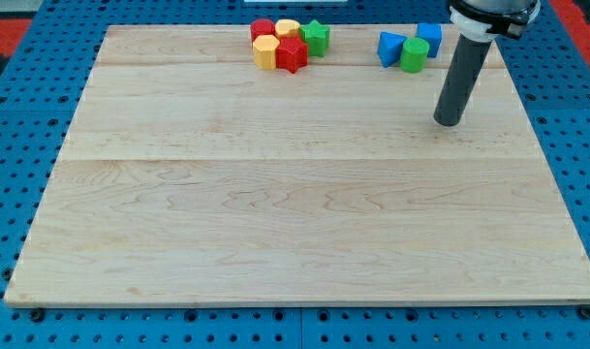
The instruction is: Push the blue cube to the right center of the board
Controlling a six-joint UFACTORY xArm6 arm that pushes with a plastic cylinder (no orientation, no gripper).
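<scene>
The blue cube point(430, 37) sits near the board's top edge, right of centre. It touches a green cylinder point(415, 54) just below and left of it, and a blue triangular block point(390, 47) lies further left. My tip point(449, 121) rests on the board below and a little right of the blue cube, apart from all blocks. The dark rod rises from it toward the view's top right.
A cluster at the top centre holds a red block point(263, 30), a yellow block point(287, 28), a green star point(316, 38), a yellow hexagon point(265, 51) and a red star point(292, 54). The wooden board point(295, 194) lies on a blue pegboard table.
</scene>
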